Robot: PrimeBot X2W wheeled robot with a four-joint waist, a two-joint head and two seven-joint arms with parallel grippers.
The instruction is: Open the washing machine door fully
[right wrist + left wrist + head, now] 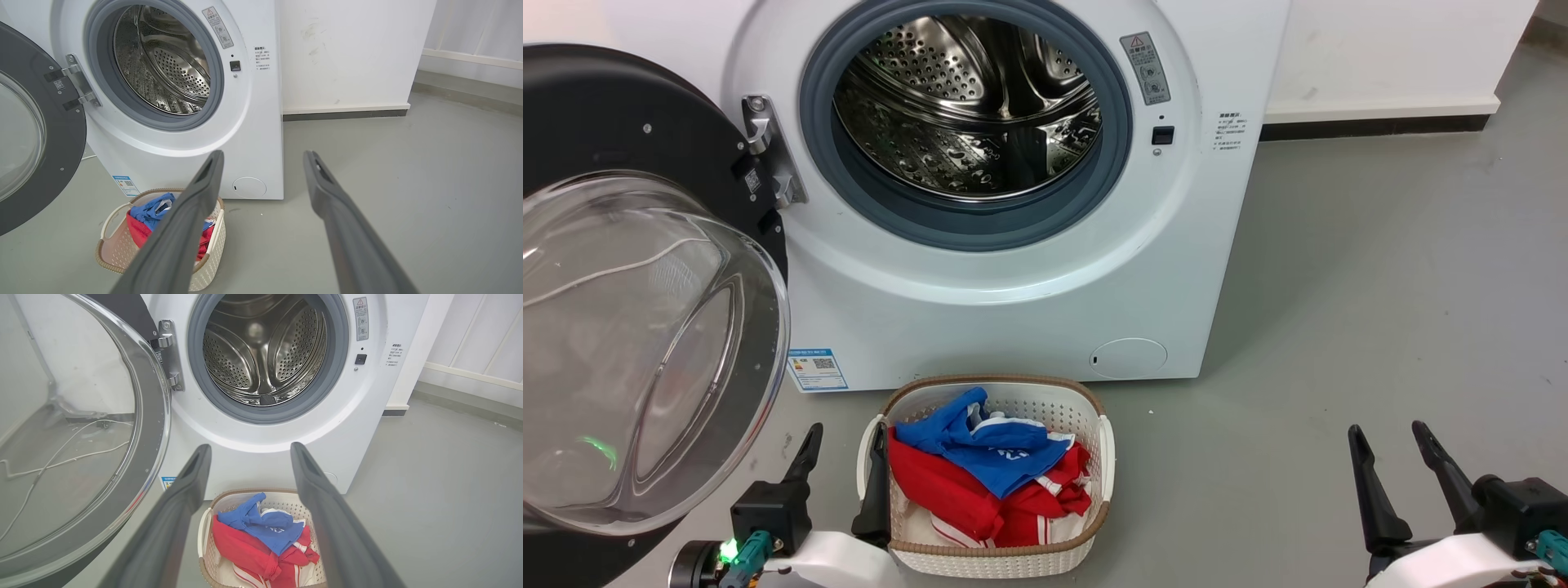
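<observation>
Spread wide and empty at the left gripper: fingers apart, well above the floor, the right finger higher than the left wall of the laundry basket. Not touching that wall. Likewise at the right gripper: fingers wide, nothing held, well off to the right over bare floor. No contact with the machine at either one.

Just left of and above the left gripper: the washing machine door, hanging out on its hinge at the left side of the washing machine. Glass bowl bulging toward the head camera, black rim turned well away from the opening. Leaves the grey ring and the steel drum fully exposed, with nothing across the mouth. In front of the machine, on the floor: the basket, with red and blue clothes inside.

Reads as done, or very nearly. Unlatched, and wide enough for loading by the look of all three views. Cannot tell whether the hinge has any travel left. If so, calls for one light push on the rim, outward and to the left. If not, nothing remaining for either gripper.
</observation>
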